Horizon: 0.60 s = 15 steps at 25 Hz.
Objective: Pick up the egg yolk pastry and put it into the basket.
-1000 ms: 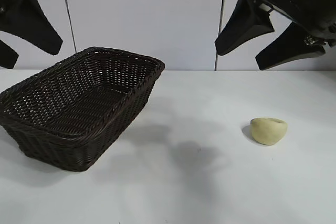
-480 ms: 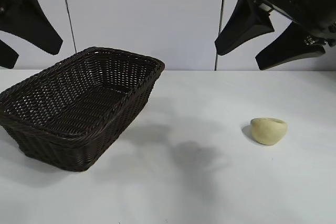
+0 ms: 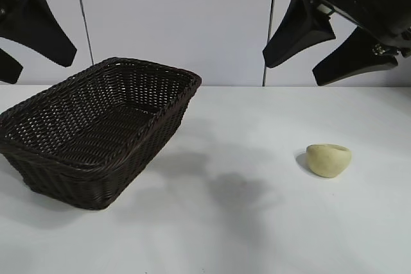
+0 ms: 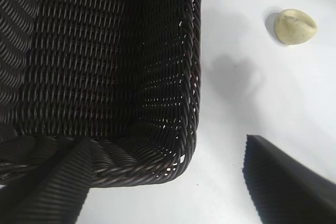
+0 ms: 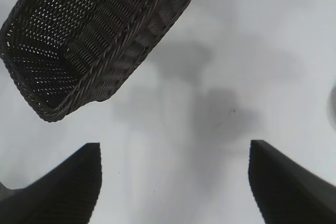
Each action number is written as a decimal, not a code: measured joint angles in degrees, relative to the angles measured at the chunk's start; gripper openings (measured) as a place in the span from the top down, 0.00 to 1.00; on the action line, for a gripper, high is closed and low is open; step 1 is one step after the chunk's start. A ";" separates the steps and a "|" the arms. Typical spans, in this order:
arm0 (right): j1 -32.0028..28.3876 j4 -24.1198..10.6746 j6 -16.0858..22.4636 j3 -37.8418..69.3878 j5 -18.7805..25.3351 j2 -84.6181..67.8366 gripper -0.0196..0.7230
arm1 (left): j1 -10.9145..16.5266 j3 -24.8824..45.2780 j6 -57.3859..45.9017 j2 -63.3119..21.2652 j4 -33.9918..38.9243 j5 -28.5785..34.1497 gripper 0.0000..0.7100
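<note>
While both my arms hang raised above the desk (image 3: 257,235), nothing has been picked up: the egg yolk pastry (image 3: 328,159) lies on the bare white surface well apart from the basket (image 3: 96,134), off the basket's right side in the exterior view, with open desk between them. My right pincer (image 3: 298,72) hovers high above the pastry and a little toward the basket from it, released, its jaws spread wide and holding nothing; my left pincer (image 4: 163,182) hangs over the basket's near corner, equally released and empty. I judge the pastry to be light and rather soft, a crumbly baked thing that would dent or flake under a hard squeeze, and its smooth matte dome may slip if pinched near the top. The better hold, I think, is low across its widest part, jaws on opposite rounded flanks, closing gently. It seems to rest tilted with its dimpled flat face turned partly upward, though from this angle I cannot be sure of that. Around the basket I see nothing else on the desk, only shadows, so the path from pastry to basket is unobstructed; the one thing to clear is the basket's braided rim, which stands high on the side facing the pastry.
</note>
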 joint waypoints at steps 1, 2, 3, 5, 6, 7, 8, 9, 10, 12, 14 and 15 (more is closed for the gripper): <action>0.00 0.00 0.00 0.00 0.00 0.00 0.23 | 0.00 0.00 -1.34 0.00 0.00 0.07 0.20; 0.00 0.00 0.00 0.00 0.00 0.00 0.23 | 0.00 0.00 -4.05 0.00 0.00 0.36 0.20; 0.00 0.00 0.00 0.00 0.00 0.00 0.23 | 0.00 0.00 -7.88 0.00 0.00 0.76 0.20; 0.00 0.00 0.00 0.00 0.00 0.00 0.23 | 0.00 0.00 -16.94 0.00 0.00 1.44 0.20; 0.00 0.00 0.00 0.00 0.00 0.00 0.23 | 0.00 0.00 -22.62 0.00 0.00 1.90 0.20; 0.00 0.00 0.00 0.00 0.00 0.00 0.23 | 0.00 0.00 -27.20 0.00 0.00 2.34 0.20; 0.00 0.00 0.00 0.00 0.00 0.00 0.23 | 0.00 0.00 -32.58 0.00 0.05 2.51 0.20; 0.00 0.00 0.00 0.00 0.00 0.00 0.23 | 0.00 0.00 -37.57 0.00 0.11 2.56 0.20; 0.00 0.00 0.00 0.00 0.00 0.00 0.23 | 0.00 0.00 -42.08 0.00 0.20 2.56 0.20; 0.00 0.00 0.00 0.00 0.00 0.00 0.23 | 0.00 0.00 -48.81 0.00 1.24 2.56 0.20; 0.00 0.00 0.00 0.00 0.00 0.00 0.23 | 0.00 0.00 -54.36 0.00 4.43 2.62 0.20; 0.00 0.00 0.00 0.00 0.00 0.00 0.23 | 0.00 0.00 -57.34 0.00 6.38 2.85 0.20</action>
